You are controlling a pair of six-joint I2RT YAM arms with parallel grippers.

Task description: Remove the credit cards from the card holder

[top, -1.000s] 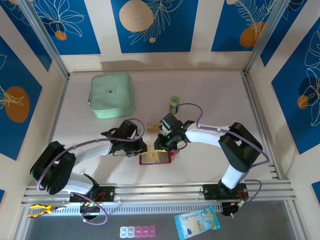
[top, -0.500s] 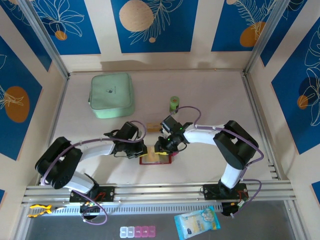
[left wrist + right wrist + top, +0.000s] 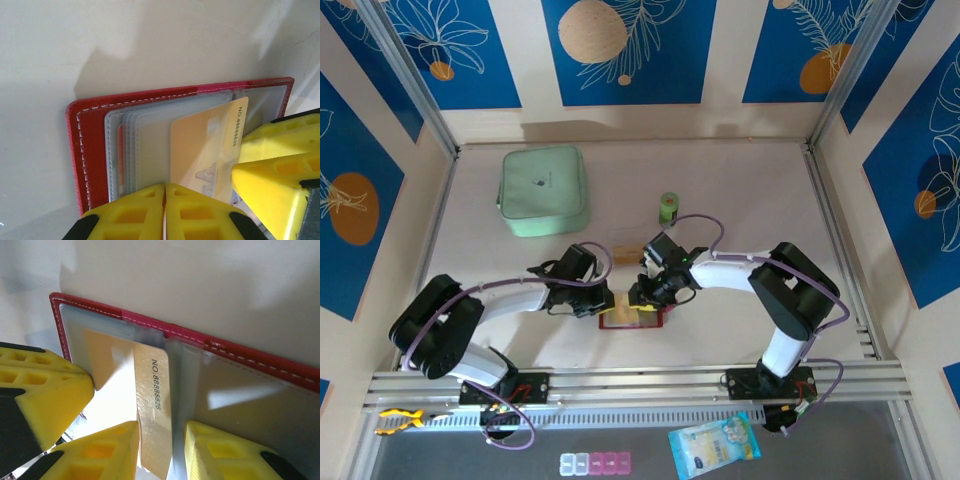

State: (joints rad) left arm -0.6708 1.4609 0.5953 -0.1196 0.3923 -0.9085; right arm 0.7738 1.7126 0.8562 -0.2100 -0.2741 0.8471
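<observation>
Card holder (image 3: 632,318) lies open on the worktop (image 3: 740,200), near the middle of the front edge. Left gripper (image 3: 165,210) is clenched shut, tip down on the sleeves (image 3: 147,150). Right gripper (image 3: 161,455) straddles the orange card (image 3: 152,390), which sits half out. Can't tell if it's actually pinching it. I'd pin the holder and pull slowly, straight along the sleeve.

Red card holder (image 3: 80,150) lies open and flat, orange-tan credit card (image 3: 200,150) sticking partly out.
</observation>
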